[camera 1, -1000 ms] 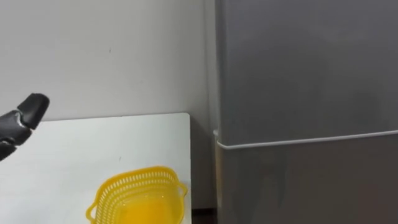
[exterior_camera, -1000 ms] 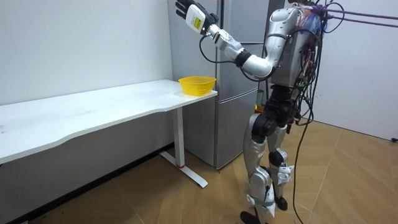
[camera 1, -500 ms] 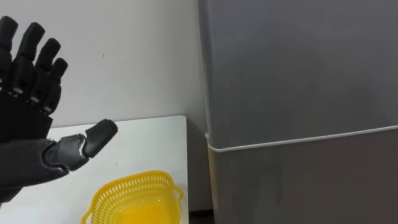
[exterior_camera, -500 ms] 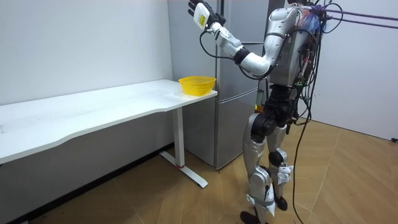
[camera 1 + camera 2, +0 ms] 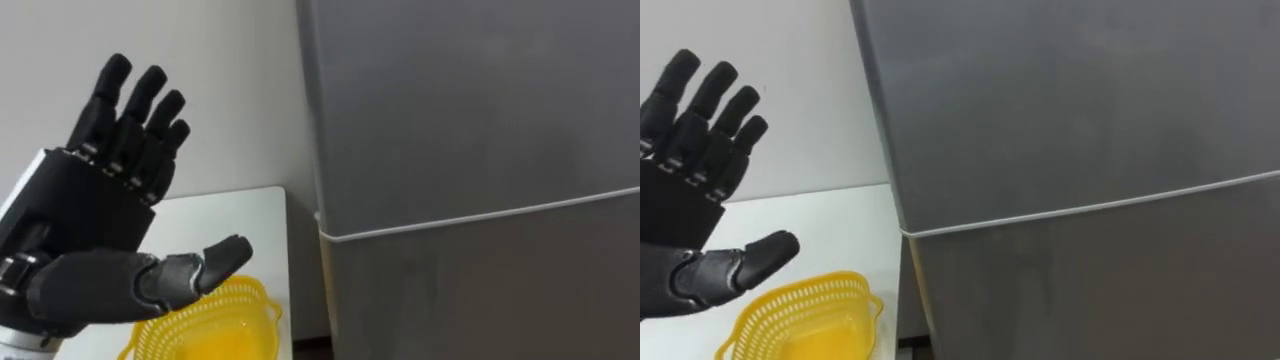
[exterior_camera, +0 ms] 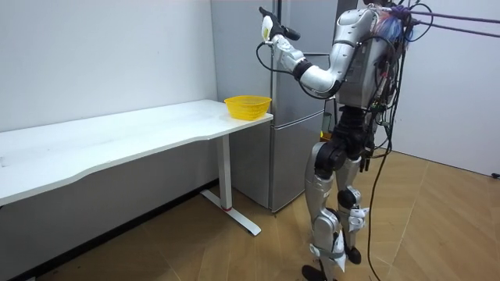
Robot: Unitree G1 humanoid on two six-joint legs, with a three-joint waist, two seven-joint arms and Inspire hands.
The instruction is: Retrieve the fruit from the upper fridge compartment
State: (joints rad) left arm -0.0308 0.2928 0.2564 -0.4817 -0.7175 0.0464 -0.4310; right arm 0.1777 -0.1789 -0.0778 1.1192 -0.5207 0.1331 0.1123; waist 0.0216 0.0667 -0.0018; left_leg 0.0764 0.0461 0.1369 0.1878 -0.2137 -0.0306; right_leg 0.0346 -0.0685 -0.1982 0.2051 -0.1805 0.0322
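1. The fridge (image 5: 470, 150) is tall, flat-fronted and smooth matte grey, with both doors shut. A thin pale seam (image 5: 480, 215) divides the upper door (image 5: 460, 100) from the lower door (image 5: 480, 290). It fills the left eye view from 12 to 5 o'clock.
2. The left hand (image 5: 95, 235) is black and jointed, at 9 o'clock. Its fingers are straight and spread, thumb stretched sideways. The upper door lies at its 3 o'clock (near, not touching).
3. A yellow perforated plastic basket (image 5: 215, 320) sits at 7 o'clock on the white table (image 5: 240, 210), near the corner beside the fridge.
4. In the room view the robot stands upright before the fridge, left arm held high.
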